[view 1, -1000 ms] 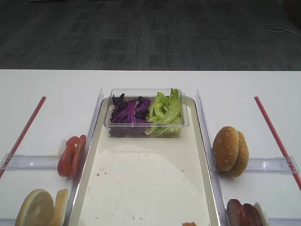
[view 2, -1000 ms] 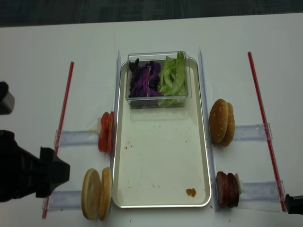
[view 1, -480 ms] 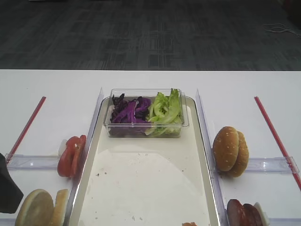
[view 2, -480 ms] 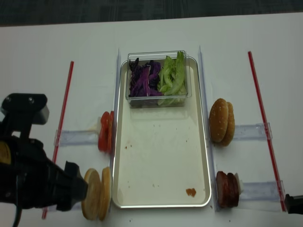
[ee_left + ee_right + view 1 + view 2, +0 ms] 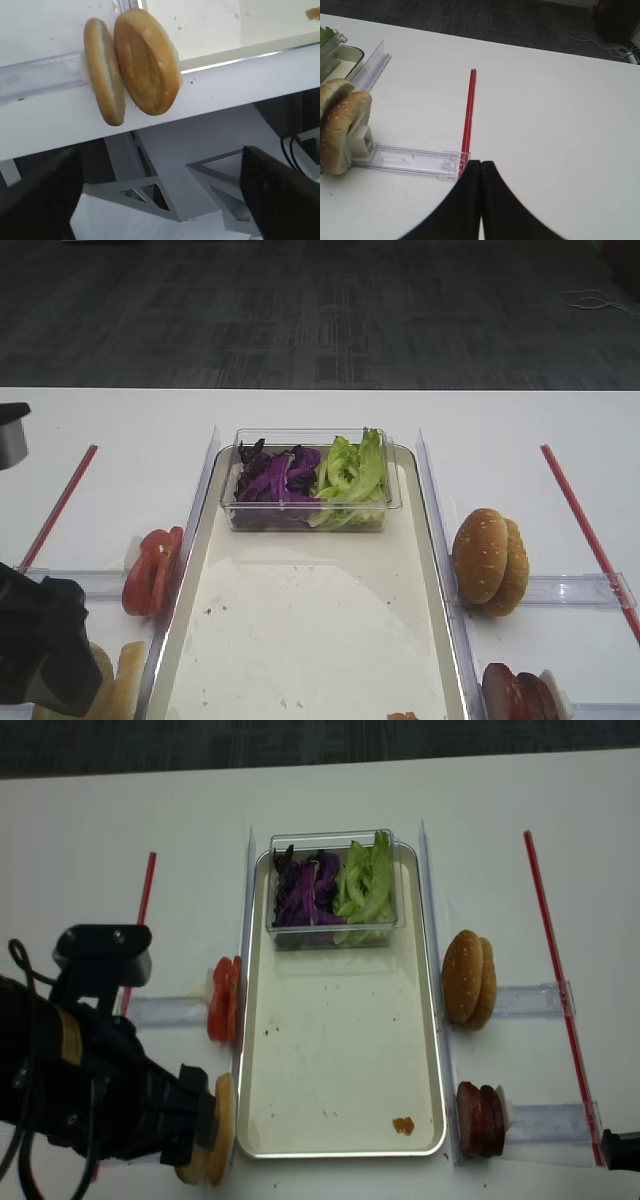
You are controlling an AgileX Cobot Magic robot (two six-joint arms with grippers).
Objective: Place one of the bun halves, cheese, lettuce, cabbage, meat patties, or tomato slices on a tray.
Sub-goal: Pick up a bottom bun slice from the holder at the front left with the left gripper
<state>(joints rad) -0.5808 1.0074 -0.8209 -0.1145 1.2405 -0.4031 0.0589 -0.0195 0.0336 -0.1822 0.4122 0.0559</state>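
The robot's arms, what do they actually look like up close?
The left arm is bulky and matte black, with a yellow band on one segment, thin black cables looping off it, and a boxy black camera housing with small screws. The right gripper has two smooth black fingers, curved on the outside and narrowing towards the tips.

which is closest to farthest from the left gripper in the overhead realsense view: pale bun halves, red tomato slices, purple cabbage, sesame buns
1. Round pale bun halves, right at the left gripper, near-left tray corner.
2. Red tomato slices, left of the tray, mid-length.
3. Dark purple shredded cabbage, in the clear box at the tray's far end.
4. Golden sesame buns, right of the tray.
Cabbage and sesame buns are close to call.
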